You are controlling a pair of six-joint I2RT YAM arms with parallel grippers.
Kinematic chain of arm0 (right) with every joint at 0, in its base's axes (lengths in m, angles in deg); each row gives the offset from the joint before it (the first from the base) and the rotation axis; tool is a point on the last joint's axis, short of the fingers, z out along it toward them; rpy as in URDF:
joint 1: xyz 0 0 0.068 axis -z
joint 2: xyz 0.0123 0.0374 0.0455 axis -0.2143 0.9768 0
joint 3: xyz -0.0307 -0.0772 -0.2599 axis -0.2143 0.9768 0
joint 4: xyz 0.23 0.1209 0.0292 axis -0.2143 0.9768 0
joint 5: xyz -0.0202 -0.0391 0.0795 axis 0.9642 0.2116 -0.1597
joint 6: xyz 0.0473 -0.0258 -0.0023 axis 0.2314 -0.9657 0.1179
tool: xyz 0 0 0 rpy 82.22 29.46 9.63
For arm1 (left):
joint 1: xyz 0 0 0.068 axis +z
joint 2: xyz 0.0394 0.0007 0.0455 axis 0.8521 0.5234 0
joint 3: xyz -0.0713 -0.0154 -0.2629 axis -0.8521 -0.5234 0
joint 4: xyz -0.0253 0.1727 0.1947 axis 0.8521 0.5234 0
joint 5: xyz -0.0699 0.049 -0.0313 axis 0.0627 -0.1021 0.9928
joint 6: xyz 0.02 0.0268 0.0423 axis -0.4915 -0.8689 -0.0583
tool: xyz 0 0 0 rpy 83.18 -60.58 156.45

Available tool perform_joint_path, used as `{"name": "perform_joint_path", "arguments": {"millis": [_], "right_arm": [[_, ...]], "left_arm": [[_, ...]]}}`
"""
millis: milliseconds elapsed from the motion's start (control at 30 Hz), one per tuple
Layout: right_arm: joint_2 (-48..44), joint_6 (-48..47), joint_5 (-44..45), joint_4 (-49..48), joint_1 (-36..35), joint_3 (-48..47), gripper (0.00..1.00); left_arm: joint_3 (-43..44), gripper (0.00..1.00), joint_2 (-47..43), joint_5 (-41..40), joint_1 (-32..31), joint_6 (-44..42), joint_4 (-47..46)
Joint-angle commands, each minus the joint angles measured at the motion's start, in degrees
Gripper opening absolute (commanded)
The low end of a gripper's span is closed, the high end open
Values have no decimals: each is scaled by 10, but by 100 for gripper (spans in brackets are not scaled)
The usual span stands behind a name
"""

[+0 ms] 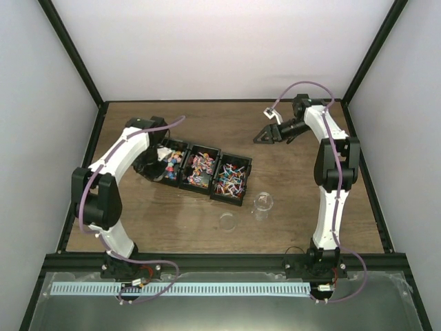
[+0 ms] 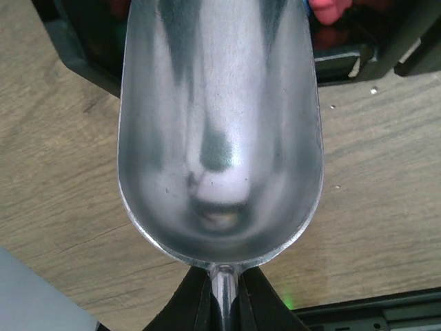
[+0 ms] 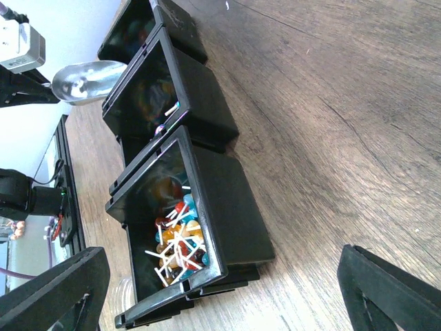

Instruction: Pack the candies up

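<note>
Near: clear jar [image 1: 263, 202] and round clear disc [image 1: 227, 221] on worktop [image 1: 296, 176], just apart | Mid: candies [image 1: 229, 178] in three black bins [image 1: 226, 199] set in a row | Left jaws pinching silver scoop [image 2: 219, 131] by its handle, scoop tip at left-end bin | Far: right jaws spread, beyond the bins' right end

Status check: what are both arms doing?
Left gripper shut on empty silver metal scoop. Right gripper open. Multicoloured candies in black bins. Small clear jar nearby.

Robot lab cell: white panel walls [image 1: 227, 48], black frame [image 1: 72, 52], wooden table [image 1: 207, 124].
</note>
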Motion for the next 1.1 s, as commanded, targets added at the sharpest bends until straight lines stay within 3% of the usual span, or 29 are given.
{"name": "perform_joint_path", "arguments": {"millis": [0, 800, 1067], "right_arm": [[-21, 10, -14, -9, -2, 5, 93], [-16, 16, -4, -8, -2, 1, 96], [-3, 11, -5, 6, -2, -25, 96]], "left_arm": [[27, 4, 18, -28, -2, 15, 5], [109, 4, 132, -21, -11, 18, 4], [114, 4, 147, -3, -11, 18, -42]]}}
